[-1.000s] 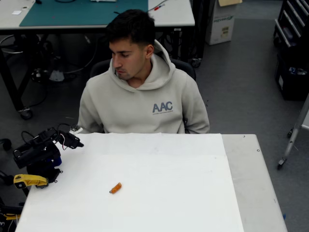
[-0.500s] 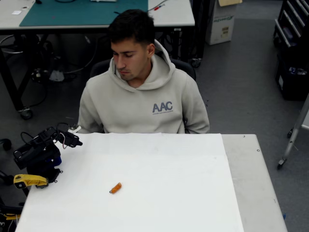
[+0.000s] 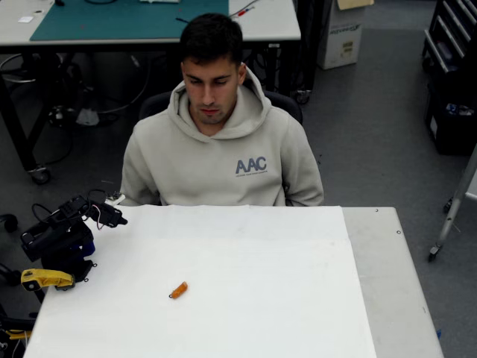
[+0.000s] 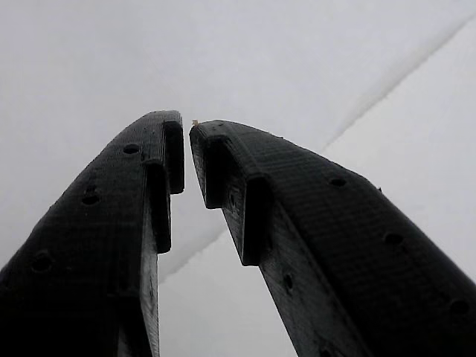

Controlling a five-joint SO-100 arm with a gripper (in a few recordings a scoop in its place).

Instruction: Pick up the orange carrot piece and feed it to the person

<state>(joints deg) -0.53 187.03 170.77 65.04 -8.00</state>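
Note:
The orange carrot piece (image 3: 178, 289) lies on the white table (image 3: 298, 298), left of the middle and towards the near edge. The black arm sits folded at the table's left edge, and its gripper (image 3: 112, 218) points at the far left corner, well away from the carrot. In the wrist view the gripper (image 4: 186, 145) is shut, its tips almost touching with nothing between them, above bare white surface. The person (image 3: 223, 149) in a beige hoodie sits behind the far edge, looking down at the table.
A yellow clamp (image 3: 43, 279) holds the arm's base at the left edge. A grey strip of table (image 3: 395, 283) runs along the right side. A desk with a green mat (image 3: 127, 19) stands behind the person.
The person's head has turned from looking towards the left to facing down the middle. The arm has barely moved and the carrot lies where it was.

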